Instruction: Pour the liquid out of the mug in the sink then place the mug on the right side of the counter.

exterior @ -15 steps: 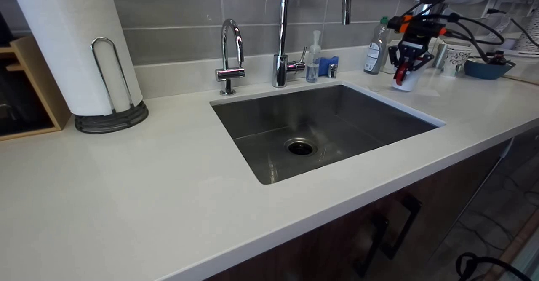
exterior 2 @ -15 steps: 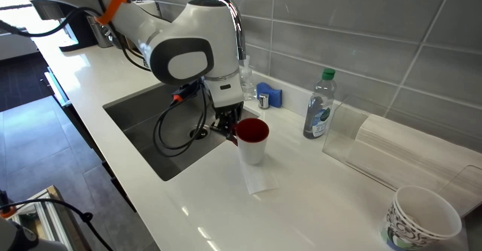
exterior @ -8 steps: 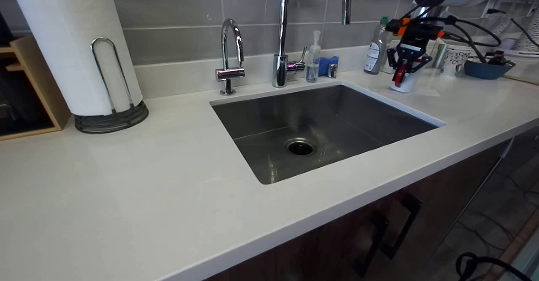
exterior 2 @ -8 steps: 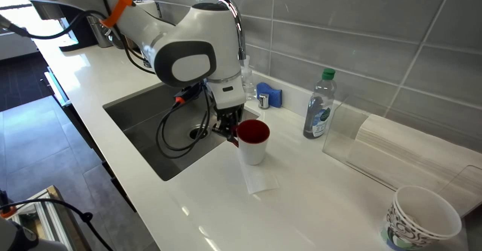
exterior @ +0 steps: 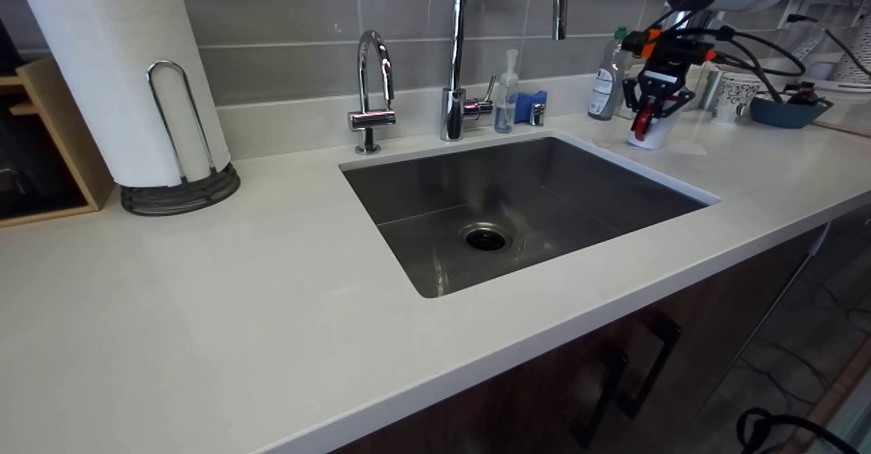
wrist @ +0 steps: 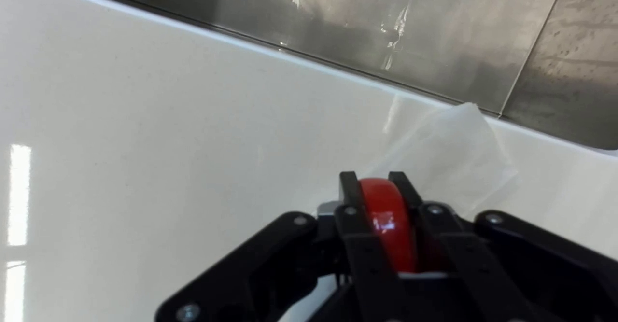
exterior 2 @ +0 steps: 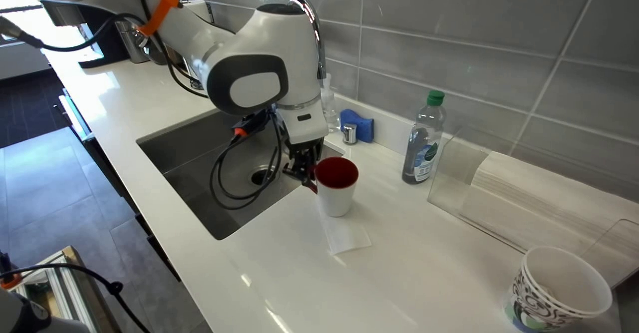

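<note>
The mug, white outside point(exterior 2: 336, 200) and red inside, stands upright beside the sink point(exterior 2: 194, 143) on the counter point(exterior 2: 279, 258). Its base is at a thin white napkin point(exterior 2: 348, 235); I see no gap under it. My gripper point(wrist: 375, 179) is shut on the mug's red handle point(wrist: 388, 220), with one black finger on each side. In an exterior view the gripper point(exterior: 643, 124) points down, and the mug's white wall point(exterior: 653, 139) shows behind the handle. I cannot make out any liquid in the mug. The sink basin point(wrist: 338, 13) also shows in the wrist view.
A dish soap bottle point(exterior 2: 423, 138) stands at the wall, near a blue sponge point(exterior 2: 357, 125) and a soap pump point(exterior: 506, 96). A tall faucet point(exterior: 454, 93) rises behind the sink. A clear towel box point(exterior 2: 539, 198), paper cups point(exterior 2: 564, 293) and a blue bowl point(exterior: 782, 114) stand further along.
My gripper and the mug have shifted slightly toward the sink side in an exterior view, with the arm a little lower than before. The napkin has slid slightly too. The hold is unchanged.
</note>
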{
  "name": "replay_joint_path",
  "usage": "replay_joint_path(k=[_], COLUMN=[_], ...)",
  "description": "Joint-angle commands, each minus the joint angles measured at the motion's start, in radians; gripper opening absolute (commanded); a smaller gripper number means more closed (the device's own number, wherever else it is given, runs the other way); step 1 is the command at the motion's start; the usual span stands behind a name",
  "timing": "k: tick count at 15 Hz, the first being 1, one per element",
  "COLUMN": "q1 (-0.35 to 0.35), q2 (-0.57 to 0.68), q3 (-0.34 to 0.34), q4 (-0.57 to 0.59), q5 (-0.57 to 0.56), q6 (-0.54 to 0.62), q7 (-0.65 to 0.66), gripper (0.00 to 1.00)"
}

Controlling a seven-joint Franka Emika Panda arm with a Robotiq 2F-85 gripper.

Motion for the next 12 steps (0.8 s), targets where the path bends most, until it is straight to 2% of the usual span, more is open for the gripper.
replay_joint_path(k=[1, 3, 8, 10, 12], q1=[0.003, 0.003, 0.006, 0.012, 0.025], q2=[0.019, 0.021, 0.009, -0.010, -0.038], q3=[0.006, 0.008, 0.015, 0.021, 0.031], q4=[0.026, 0.029, 0.031, 0.020, -0.001], q5=[0.053, 0.070, 0.112, 0.126, 0.116], q6=[0.002, 0.000, -0.017, -0.028, -0.016], q7=[-0.052, -0.069, -0.116, -0.140, -0.162], gripper=[0.46, 0.58, 0.94, 1.00, 1.00])
